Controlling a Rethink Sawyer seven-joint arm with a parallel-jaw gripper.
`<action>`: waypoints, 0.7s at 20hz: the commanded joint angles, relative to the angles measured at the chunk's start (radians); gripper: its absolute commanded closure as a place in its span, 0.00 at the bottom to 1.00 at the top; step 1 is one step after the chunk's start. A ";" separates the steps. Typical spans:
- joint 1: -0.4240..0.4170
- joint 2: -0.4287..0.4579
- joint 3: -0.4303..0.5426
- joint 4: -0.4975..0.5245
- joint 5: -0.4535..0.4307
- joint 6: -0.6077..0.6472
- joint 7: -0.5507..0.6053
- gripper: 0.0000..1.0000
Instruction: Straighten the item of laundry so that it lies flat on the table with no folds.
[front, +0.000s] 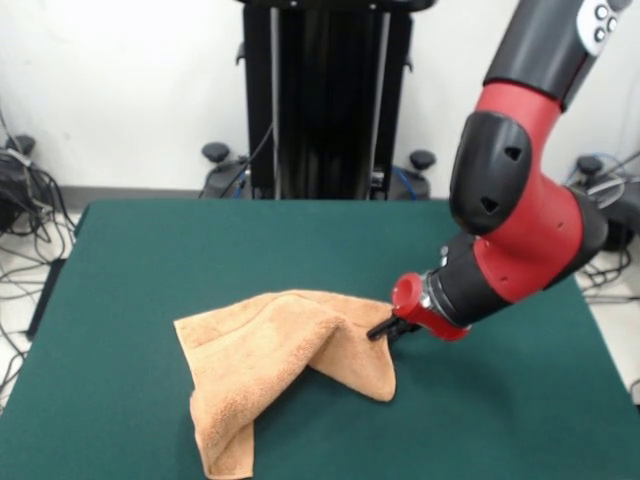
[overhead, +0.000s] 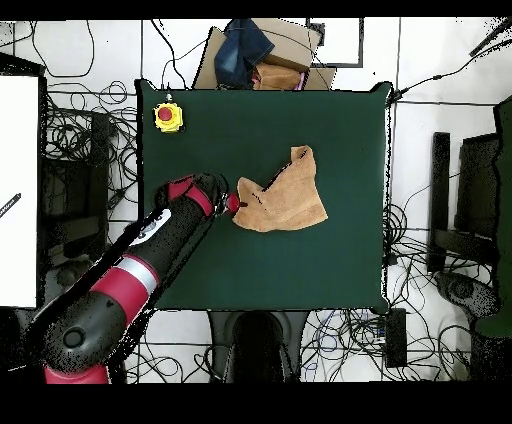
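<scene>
The peach-orange towel (front: 270, 350) lies crumpled on the dark green table (front: 200, 250), near the front and middle. It is folded over itself, with a raised ridge that runs up to my gripper and a flap that hangs down on the right. My gripper (front: 381, 329) is at the towel's right edge, low over the table, and looks shut on that edge. In the overhead view the gripper (overhead: 238, 204) meets the left corner of the towel (overhead: 285, 195), which sits near the middle of the table (overhead: 300, 130).
A yellow box with a red button (overhead: 168, 116) stands at one table corner. A cardboard box (overhead: 285, 65) with a dark blue thing on it sits just beyond the table's near edge. The black pedestal (front: 325, 100) stands behind the table.
</scene>
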 joint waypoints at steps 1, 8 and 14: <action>-0.031 0.004 0.036 -0.101 0.002 0.017 0.221 1.00; -0.016 -0.038 0.098 -0.026 -0.014 -0.015 0.179 1.00; -0.020 -0.224 0.302 0.254 -0.039 -0.172 0.059 1.00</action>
